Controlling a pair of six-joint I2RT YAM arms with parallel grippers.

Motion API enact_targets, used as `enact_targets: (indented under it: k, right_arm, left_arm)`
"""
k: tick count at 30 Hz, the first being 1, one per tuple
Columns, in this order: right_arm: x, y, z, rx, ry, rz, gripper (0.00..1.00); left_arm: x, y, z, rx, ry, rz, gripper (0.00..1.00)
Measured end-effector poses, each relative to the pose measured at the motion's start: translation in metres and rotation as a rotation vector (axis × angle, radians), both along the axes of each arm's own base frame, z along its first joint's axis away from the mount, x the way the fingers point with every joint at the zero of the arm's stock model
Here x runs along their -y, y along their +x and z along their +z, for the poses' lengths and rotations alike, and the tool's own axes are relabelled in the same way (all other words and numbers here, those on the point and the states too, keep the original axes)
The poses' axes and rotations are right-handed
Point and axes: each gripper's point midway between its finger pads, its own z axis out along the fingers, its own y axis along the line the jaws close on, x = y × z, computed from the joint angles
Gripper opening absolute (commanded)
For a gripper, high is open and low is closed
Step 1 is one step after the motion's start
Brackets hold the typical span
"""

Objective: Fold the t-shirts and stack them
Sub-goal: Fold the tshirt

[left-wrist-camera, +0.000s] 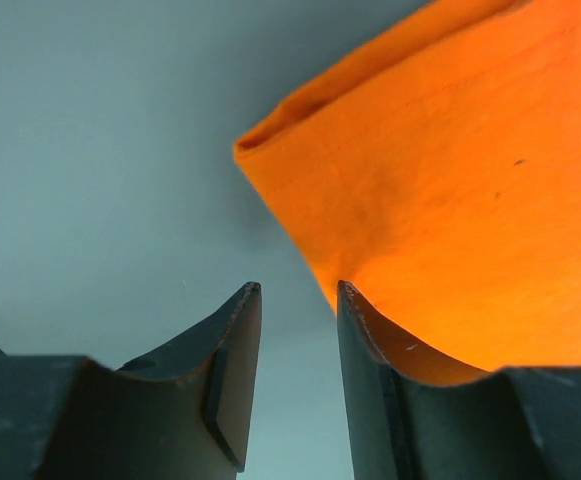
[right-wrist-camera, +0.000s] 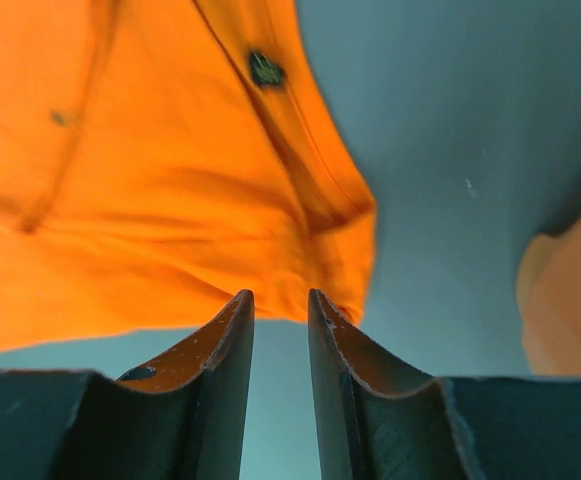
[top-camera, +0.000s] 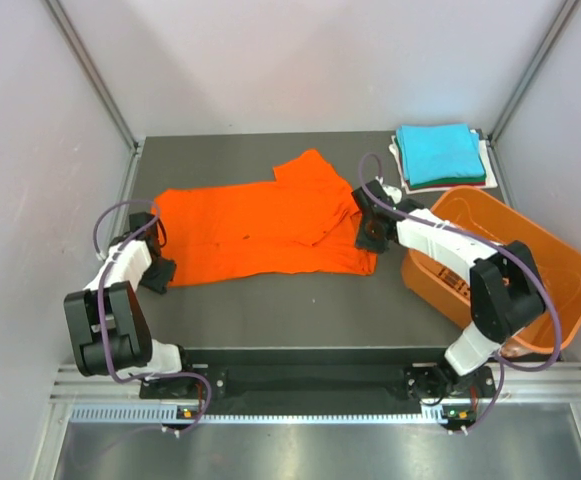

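We see the plain bright orange cloth t-shirt spread flat across the middle of the dark grey table, with one sleeve pointing to the far side. The left gripper sits low at the shirt's near-left corner. Its jaws are narrowly parted with nothing between them, and the cloth edge is just beside one finger. The right gripper is at the shirt's near-right corner, also at a narrow gap and empty, with the fabric just beyond its tips. The turquoise square-folded t-shirt tops a stack in the far-right corner, with white and dark shirts edging out beneath. The rigid orange slotted plastic basket stands at the right, beside the right arm.
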Motion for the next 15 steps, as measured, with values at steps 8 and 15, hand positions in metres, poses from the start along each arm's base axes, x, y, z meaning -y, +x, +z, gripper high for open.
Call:
enact_targets:
  k: [8,15]
  right_arm:
    - [0.01,-0.029,-0.021,-0.042,-0.058,0.076,0.3]
    - [0.011,-0.032,-0.027,-0.033,-0.067,0.095,0.31]
  left_arm:
    - [-0.001,0.001,0.004,0.048,0.015,0.015,0.47]
    - [-0.013,0.002,-0.001,0.047,0.071,0.055,0.44]
